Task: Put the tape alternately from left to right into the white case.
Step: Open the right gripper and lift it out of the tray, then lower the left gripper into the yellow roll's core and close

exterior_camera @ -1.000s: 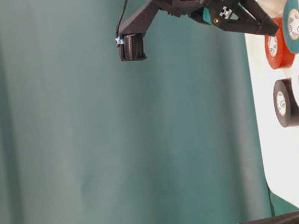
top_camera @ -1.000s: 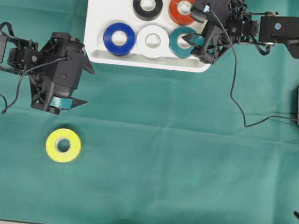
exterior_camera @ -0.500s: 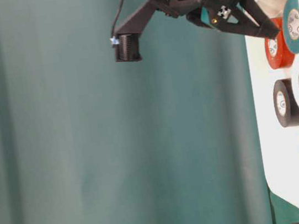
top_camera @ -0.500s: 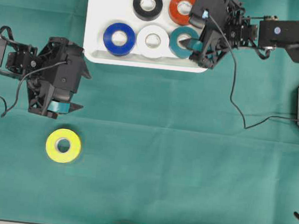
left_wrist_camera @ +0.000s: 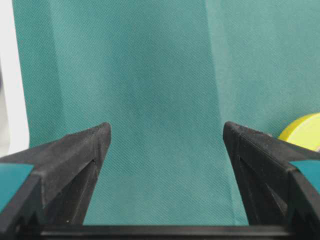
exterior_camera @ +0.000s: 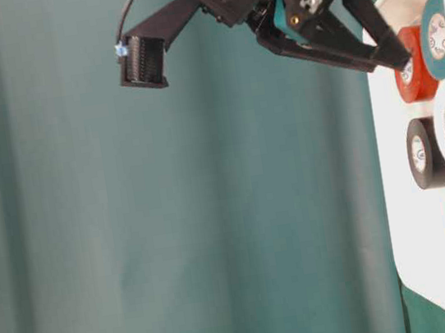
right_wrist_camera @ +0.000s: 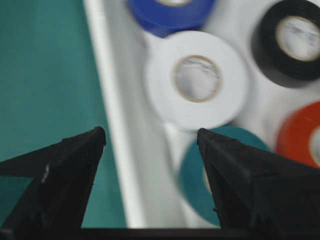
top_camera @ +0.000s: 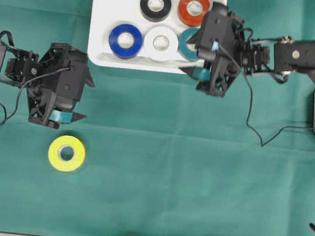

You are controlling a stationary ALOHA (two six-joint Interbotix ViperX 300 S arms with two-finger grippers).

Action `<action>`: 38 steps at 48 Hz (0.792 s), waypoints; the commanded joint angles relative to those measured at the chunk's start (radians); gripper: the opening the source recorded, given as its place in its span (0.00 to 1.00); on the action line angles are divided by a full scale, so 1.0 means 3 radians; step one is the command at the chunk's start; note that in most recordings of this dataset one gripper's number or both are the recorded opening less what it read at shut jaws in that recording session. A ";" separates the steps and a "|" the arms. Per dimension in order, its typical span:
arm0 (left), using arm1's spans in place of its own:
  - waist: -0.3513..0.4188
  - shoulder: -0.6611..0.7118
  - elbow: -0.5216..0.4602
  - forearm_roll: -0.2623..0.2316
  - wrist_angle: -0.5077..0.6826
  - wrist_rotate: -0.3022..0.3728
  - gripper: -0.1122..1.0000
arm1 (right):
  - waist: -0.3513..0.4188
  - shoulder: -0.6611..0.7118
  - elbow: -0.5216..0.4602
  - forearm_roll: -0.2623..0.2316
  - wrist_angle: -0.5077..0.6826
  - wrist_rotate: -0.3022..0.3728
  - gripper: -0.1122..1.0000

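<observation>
Case [top_camera: 106, 11]: we see the white tray at the far edge of the green cloth [top_camera: 186, 166], left of centre, flat on the cloth.
Far row in case: black roll [top_camera: 155, 4] on the left, red roll [top_camera: 194, 7] on the right.
Near row in case: blue roll [top_camera: 125, 40], white roll [top_camera: 161, 43], then teal roll [top_camera: 186, 40], partly hidden by the right arm; the white and teal rolls touch.
Yellow roll [top_camera: 67, 153]: alone on the cloth at near left, well apart from the case.
Left gripper [top_camera: 67, 116]: just beyond the yellow roll; we find the jaws spread wide with nothing between them, only cloth below.
Right gripper [top_camera: 199, 73]: over the case's near right rim, beside the teal roll; the jaws stand fully apart and we see nothing held.
</observation>
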 commanded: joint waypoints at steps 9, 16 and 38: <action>-0.0051 -0.0066 -0.0061 -0.0005 0.0031 -0.0143 0.76 | 0.0332 -0.0087 -0.0046 -0.0010 -0.0031 0.0000 0.83; -0.0097 -0.0066 -0.0051 -0.0005 0.0061 -0.0235 0.76 | 0.0501 -0.0087 -0.0046 -0.0010 -0.0031 0.0005 0.83; -0.0368 -0.0066 -0.0015 -0.0005 0.0148 -0.0747 0.76 | 0.0752 0.0026 -0.0031 -0.0010 -0.0112 0.0026 0.83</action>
